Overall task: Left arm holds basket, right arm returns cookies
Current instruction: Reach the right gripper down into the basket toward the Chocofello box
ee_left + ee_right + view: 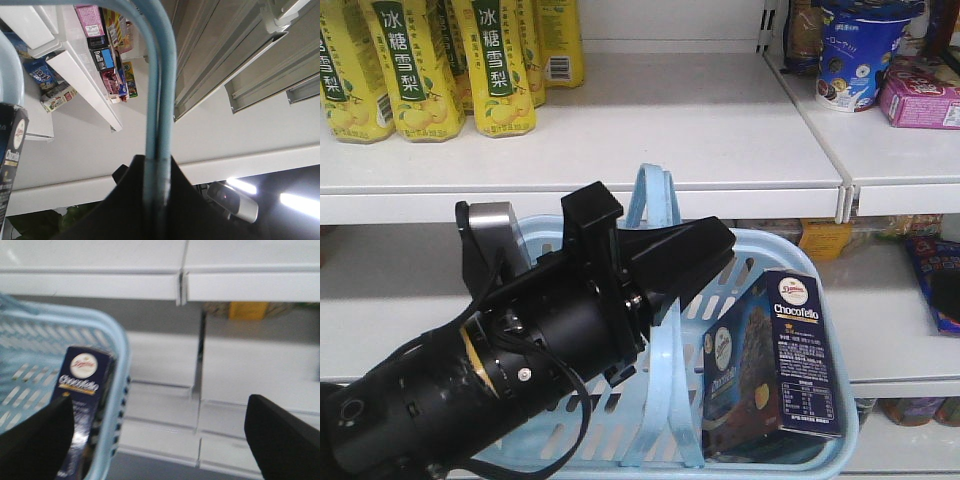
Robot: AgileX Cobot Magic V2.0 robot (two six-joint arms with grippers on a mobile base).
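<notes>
the right gripper (159,407) shows as two black fingers (35,440) in the bottom corners, spread wide apart. at the left the cookies (82,385) box stands upright inside the light blue basket (117,340) — against its right wall, near the corner. white shelves (250,287) run behind, with a blurred yellow item (248,310) under the upper edge.

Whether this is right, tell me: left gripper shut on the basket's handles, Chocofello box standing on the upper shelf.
Wrong on one point: the front view shows the Chocofello box standing inside the basket, not on the upper shelf. The left gripper is shut on the handles.
</notes>
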